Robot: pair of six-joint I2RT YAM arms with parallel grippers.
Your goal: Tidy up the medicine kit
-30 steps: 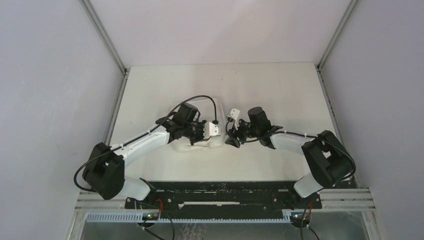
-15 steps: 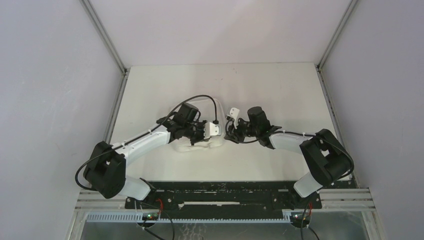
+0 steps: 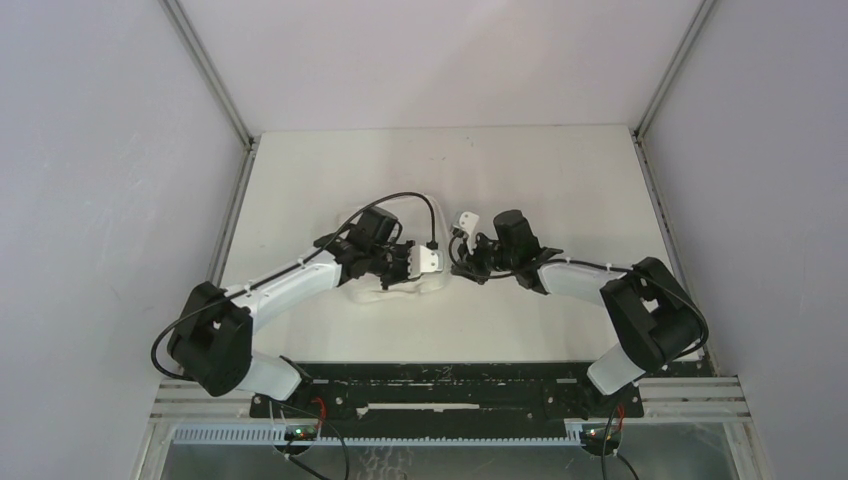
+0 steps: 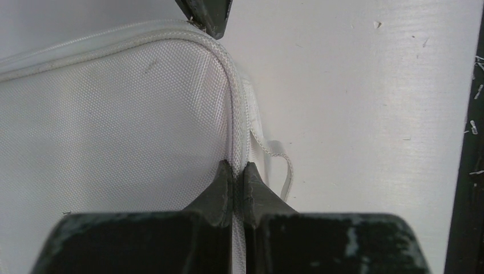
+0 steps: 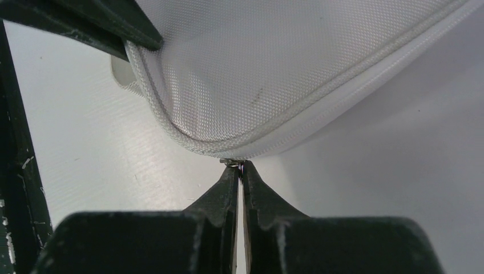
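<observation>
The medicine kit (image 3: pixel 392 290), a white zipped soft case, lies mid-table between both arms and is mostly hidden under the left arm in the top view. In the left wrist view my left gripper (image 4: pixel 238 168) is shut on the piped side seam of the medicine kit (image 4: pixel 114 125), with a thin white cord loop (image 4: pixel 281 162) beside it. My right gripper (image 5: pixel 240 166) is shut on the small metal zipper pull (image 5: pixel 230 161) at the rounded corner of the medicine kit (image 5: pixel 274 68). In the top view the left gripper (image 3: pixel 420 262) and the right gripper (image 3: pixel 455 264) stand close together.
The white table (image 3: pixel 540 180) is fenced by grey walls and metal posts (image 3: pixel 225 200) left and right. A black rail (image 3: pixel 450 385) runs along the near edge by the arm bases. The left gripper's fingers (image 5: pixel 114 28) show at the upper left of the right wrist view.
My right gripper has closed and shifted slightly left, up to the case's corner. The left arm and the case have stayed where they were.
</observation>
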